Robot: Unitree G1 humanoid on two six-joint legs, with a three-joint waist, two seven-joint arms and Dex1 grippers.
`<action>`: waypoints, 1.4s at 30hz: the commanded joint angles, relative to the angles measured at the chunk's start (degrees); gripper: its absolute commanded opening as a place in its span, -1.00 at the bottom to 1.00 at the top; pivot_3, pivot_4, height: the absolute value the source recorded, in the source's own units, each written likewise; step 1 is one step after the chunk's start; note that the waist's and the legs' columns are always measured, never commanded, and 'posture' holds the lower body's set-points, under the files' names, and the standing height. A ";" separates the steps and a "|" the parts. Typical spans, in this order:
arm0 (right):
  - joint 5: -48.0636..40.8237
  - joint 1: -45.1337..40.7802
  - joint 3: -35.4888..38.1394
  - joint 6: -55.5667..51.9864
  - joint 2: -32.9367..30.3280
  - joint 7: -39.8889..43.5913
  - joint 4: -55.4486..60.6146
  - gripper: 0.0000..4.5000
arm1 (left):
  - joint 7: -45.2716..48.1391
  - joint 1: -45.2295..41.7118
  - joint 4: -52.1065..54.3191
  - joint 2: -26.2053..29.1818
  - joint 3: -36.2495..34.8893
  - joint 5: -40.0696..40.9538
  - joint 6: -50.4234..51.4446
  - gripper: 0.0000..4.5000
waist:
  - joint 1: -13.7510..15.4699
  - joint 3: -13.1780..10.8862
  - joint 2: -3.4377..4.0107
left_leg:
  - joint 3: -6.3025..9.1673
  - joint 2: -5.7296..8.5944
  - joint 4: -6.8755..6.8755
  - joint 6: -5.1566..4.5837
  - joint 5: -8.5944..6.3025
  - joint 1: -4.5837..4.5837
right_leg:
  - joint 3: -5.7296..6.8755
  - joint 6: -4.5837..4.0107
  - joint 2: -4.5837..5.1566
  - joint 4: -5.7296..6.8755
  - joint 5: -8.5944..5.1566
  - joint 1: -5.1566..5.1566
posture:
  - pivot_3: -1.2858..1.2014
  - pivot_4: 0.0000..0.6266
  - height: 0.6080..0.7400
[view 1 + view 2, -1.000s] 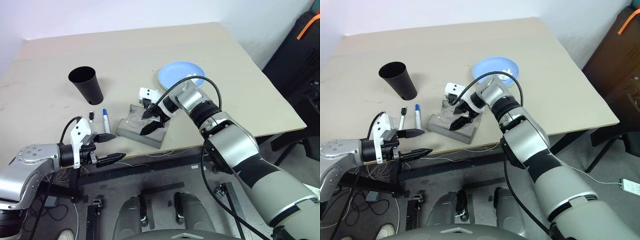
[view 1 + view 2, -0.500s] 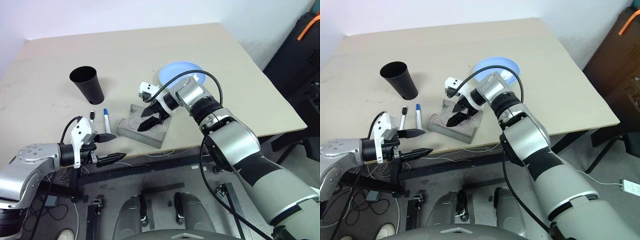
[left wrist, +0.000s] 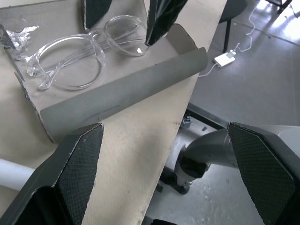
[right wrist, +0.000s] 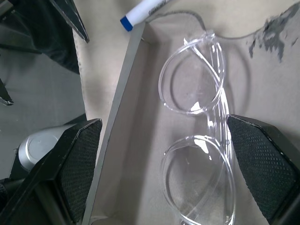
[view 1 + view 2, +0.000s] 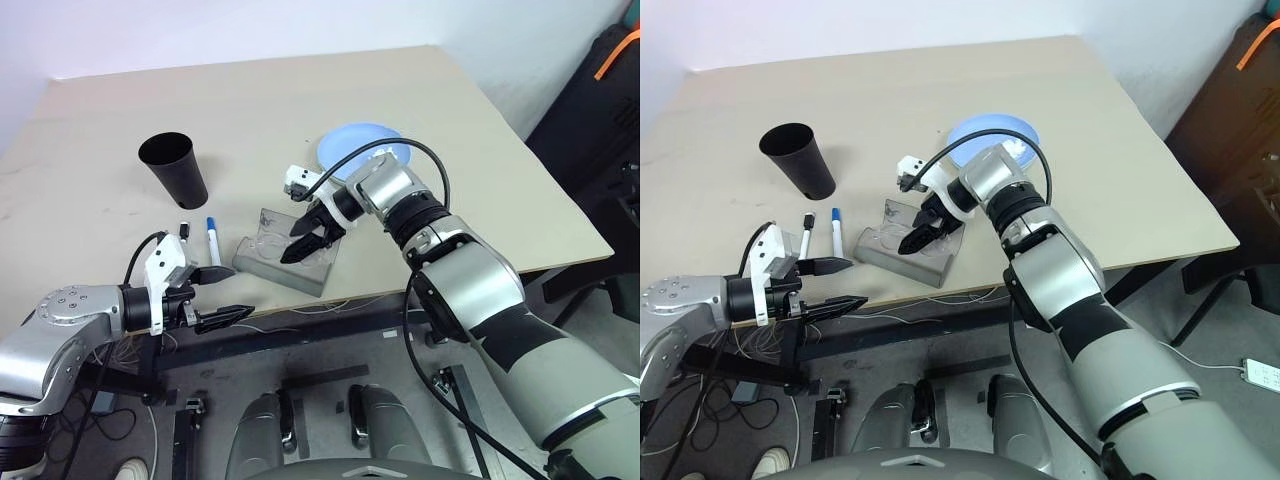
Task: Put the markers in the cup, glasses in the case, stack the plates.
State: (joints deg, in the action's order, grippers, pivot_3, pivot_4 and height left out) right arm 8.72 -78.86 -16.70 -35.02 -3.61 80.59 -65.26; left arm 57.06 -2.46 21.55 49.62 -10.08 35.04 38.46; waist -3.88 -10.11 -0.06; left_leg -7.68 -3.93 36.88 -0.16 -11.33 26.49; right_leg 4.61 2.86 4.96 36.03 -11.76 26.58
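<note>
The table (image 5: 420,110) held everything. The blue plate (image 5: 358,143) lay at about one o'clock from the grey case (image 5: 285,262); whether the green plate sat beneath it, I could not tell. The black cup (image 5: 173,168), at eleven o'clock, looked empty. The case lay open with the glasses (image 4: 199,145) inside, so that part looked done. Both markers (image 5: 212,240) remained on the table at nine o'clock. The right gripper (image 5: 312,240) hovered spread over the case; the left gripper (image 5: 222,296) waited spread at seven o'clock.

Black cup (image 5: 174,168); grey case (image 5: 285,260); clear glasses (image 4: 199,136); light blue plate (image 5: 362,147).
</note>
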 commanded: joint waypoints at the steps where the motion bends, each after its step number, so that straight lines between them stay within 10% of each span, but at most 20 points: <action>1: -0.71 0.38 -0.91 -1.74 0.19 1.61 3.89 0.99 | 0.27 -0.28 0.78 0.32 -0.21 0.28 -0.41 0.97 | 0.00 0.00 0.00 | 0.00 0.00 0.00 0.00 0.00 0.00 | 0.00 0.00 0.00 0.00 0.00 0.00 | 0.03 -0.52 1.00; 33: -8.28 9.10 -12.98 -24.99 -6.07 6.57 33.11 0.99 | 0.72 -1.41 -1.13 -0.18 1.23 -0.57 -1.10 0.97 | 0.17 0.00 -0.01 | 0.02 -0.01 0.01 0.00 -0.01 0.03 | 0.00 -0.01 0.05 0.01 0.00 0.07 | 0.03 -0.52 1.00; 42: -7.41 9.96 -12.91 -17.12 -7.52 -2.18 31.67 0.99 | 0.72 -2.48 -2.38 -0.34 2.06 -1.33 -2.25 0.97 | 0.95 0.00 -0.01 | 0.00 -0.02 -0.01 0.00 -0.01 0.05 | 0.00 -0.03 0.07 -0.02 0.00 0.14 | 0.03 -0.52 1.00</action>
State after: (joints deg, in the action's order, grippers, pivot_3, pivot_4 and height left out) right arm 1.15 -67.75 -30.60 -54.10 -10.78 79.77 -33.22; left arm 57.41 -4.38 18.93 49.27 -7.64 34.20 37.19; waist -2.94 -10.10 -0.07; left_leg -7.68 -3.95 36.84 -0.16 -11.34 26.55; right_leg 4.61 2.83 5.03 36.01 -11.77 26.71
